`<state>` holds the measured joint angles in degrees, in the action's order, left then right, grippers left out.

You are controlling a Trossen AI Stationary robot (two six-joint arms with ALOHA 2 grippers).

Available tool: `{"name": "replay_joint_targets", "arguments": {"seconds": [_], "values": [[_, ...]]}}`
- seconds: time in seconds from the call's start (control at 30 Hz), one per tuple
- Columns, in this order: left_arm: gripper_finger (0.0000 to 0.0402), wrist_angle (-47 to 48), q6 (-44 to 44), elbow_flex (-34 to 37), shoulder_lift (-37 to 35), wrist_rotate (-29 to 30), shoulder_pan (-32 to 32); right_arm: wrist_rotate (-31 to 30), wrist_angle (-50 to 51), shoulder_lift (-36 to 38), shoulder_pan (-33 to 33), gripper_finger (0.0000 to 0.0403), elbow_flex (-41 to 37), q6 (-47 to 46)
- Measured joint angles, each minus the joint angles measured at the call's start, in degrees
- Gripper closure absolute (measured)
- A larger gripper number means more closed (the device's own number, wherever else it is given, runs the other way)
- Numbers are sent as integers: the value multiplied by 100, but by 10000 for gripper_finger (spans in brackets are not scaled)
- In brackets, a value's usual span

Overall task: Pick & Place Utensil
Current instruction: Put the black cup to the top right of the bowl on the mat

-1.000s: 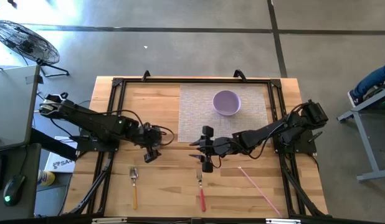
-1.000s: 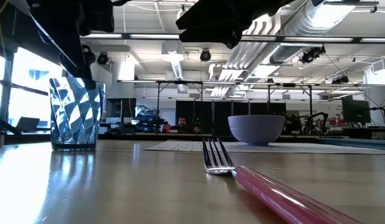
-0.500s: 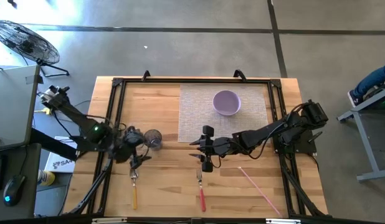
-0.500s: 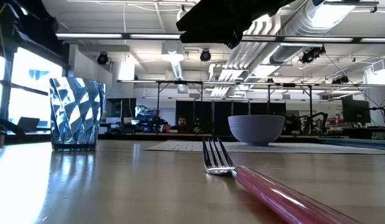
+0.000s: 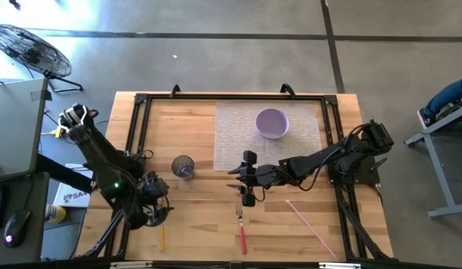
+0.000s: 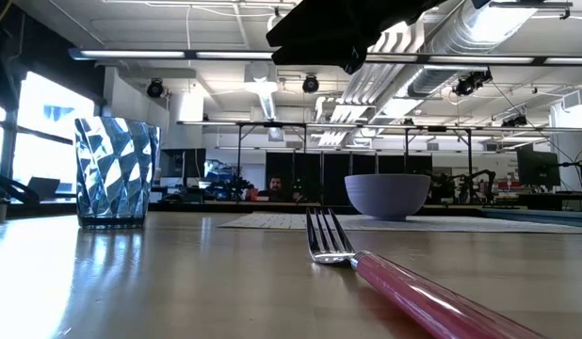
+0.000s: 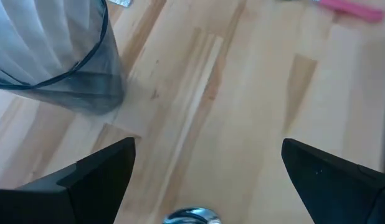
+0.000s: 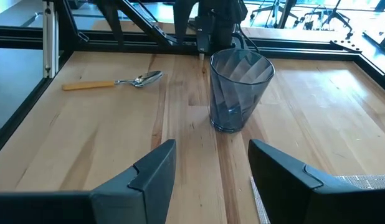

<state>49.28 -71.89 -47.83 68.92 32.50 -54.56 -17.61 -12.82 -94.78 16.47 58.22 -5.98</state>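
A spoon with a yellow handle (image 5: 161, 237) lies flat near the table's near edge. Its bowl (image 7: 192, 216) shows between the fingers of my left gripper (image 7: 208, 146), which is open and hovers over it (image 5: 155, 209). The fork (image 5: 241, 224), with a pink handle (image 6: 432, 301), lies flat on the wood. My right gripper (image 5: 244, 181) is open and hangs above the fork's far end (image 8: 212, 146). A clear blue-grey glass (image 5: 183, 166) stands upright on the table between the two arms.
A purple bowl (image 5: 272, 122) sits on a woven mat (image 5: 238, 119) at the far middle of the table. A pink straw (image 5: 309, 224) lies near the near-right edge. A black frame (image 5: 137, 104) borders the table. People and desks show in the room beyond.
My left gripper has drawn back from the glass toward the table's near-left, ending over the spoon's bowl. The glass, which the gripper stood around a second ago, now stands alone in the same place. The right arm has kept still.
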Motion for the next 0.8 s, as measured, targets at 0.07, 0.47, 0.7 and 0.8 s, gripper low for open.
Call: {"name": "replay_joint_targets", "arguments": {"seconds": [0.07,0.47,0.7,0.8], "values": [[5,49,-40,0,220,4,17,0,-14,0,0,208,0,0],[5,-173,-575,14,1171,180,137,51,-31,0,-37,208,0,0],[5,-69,-830,410,1260,421,268,59,-29,0,-37,208,0,0],[5,-163,-1000,738,1259,537,394,59,-31,0,-38,208,0,0]]}}
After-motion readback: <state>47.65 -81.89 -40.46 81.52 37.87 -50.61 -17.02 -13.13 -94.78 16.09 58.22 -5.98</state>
